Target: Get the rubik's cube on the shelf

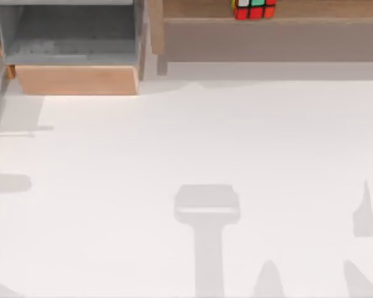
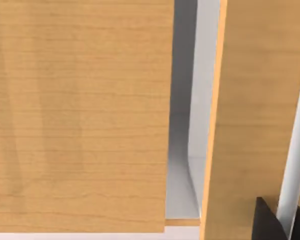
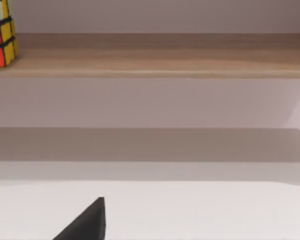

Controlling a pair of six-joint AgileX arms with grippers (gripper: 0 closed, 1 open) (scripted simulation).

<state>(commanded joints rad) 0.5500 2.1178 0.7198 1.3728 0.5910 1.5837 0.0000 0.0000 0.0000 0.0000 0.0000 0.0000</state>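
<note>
White table (image 1: 186, 155) in the top view carries only shadows across its near part, one of them a T-shaped outline near the middle. Neither arm itself appears there.

Right wrist view: a dark fingertip (image 3: 87, 222) of the right gripper pokes in at the near edge, low over the table, apart from the shelf ahead. One tip alone is visible, so I cannot tell whether the fingers are spread or pressed together.

Left wrist view: camera sits close against light wooden panels (image 2: 80, 115), with a narrow grey gap between two of them. A dark corner of the left gripper (image 2: 270, 222) shows at the frame edge. Finger state: cannot tell.

Far left of the table: a grey-lined box (image 1: 71, 34) with a wooden front.

Far right: the shelf (image 1: 323, 11), a long wooden board with a shaded recess beneath it. The rubik's cube (image 1: 254, 8) rests on top of the board, toward its left end, upright and flat on the wood. In the right wrist view the cube (image 3: 1, 35) sits on the board (image 3: 165, 55), yellow and red stickers facing the camera. Nothing touches the cube.
</note>
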